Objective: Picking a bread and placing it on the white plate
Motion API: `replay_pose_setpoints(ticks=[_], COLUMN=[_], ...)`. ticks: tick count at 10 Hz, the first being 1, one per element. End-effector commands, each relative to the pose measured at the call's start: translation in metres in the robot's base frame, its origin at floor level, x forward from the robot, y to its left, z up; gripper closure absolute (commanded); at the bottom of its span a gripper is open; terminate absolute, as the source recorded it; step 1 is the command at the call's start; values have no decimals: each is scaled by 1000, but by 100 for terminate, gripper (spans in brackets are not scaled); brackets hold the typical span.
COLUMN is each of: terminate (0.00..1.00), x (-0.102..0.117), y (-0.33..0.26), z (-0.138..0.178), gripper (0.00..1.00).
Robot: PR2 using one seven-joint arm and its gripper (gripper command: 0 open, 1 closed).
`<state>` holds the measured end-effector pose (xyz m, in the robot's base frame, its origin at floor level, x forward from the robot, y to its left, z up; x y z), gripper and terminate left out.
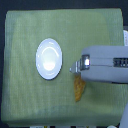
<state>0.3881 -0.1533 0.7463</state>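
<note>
Bread: the bread [78, 89] is seen lying on the green cloth, to the exterior view's right of the plate and apart from it; its upper end is hidden under the gripper.
Gripper: the gripper [75, 66] is placed directly over the bread's upper end; how far its fingers are spread cannot be told.
White plate: 1 white plate [49, 59] is set left of centre, nothing on it.
Green cloth: the green cloth [30, 100] is spread across nearly the whole view.
Arm: 1 grey arm [107, 64] is seen reaching in from the right edge.
</note>
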Motion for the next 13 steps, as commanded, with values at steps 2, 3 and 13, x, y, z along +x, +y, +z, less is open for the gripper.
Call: replay_pose_setpoints(ticks=[2, 3, 13], terminate=[0, 0, 0], x=[7, 7, 5], y=[-4, -3, 1], z=[-41, -41, -26], gripper=[0, 0, 100])
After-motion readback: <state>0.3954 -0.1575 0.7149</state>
